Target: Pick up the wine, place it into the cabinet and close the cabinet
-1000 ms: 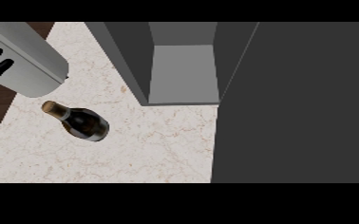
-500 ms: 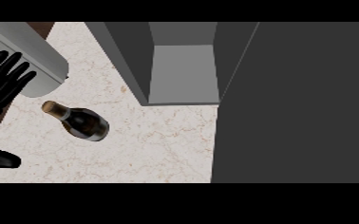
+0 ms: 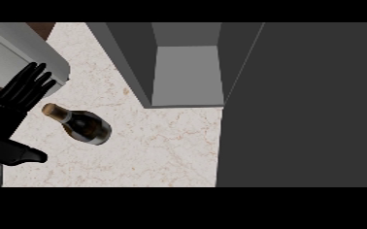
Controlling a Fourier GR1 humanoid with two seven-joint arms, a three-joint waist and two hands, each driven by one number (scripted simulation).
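Now, from the head view:

- My left hand shows at the counter's left edge. Its fingers are straight and spread, pointing toward the far side, and the thumb sticks out to the side nearer me.
- That hand is wide open and has hold of nothing.
- The wine bottle stands upright on the pale marbled counter, in the left part, just beside my hand.
- Its corked neck points up, and its dark body is below it.
- I cannot tell whether the neck touches my hand; the bottle's body stands free of it, in the space between fingers and thumb.
- The cabinet stands at the counter's far edge, near the middle, and is open: its light grey inside shows.
- A broad dark grey panel covers the whole right side, starting at the right edge of the cabinet's opening.
- A light grey rounded block sits at the far left corner, and my fingertips lie over its near edge.
- My right hand is nowhere in sight.
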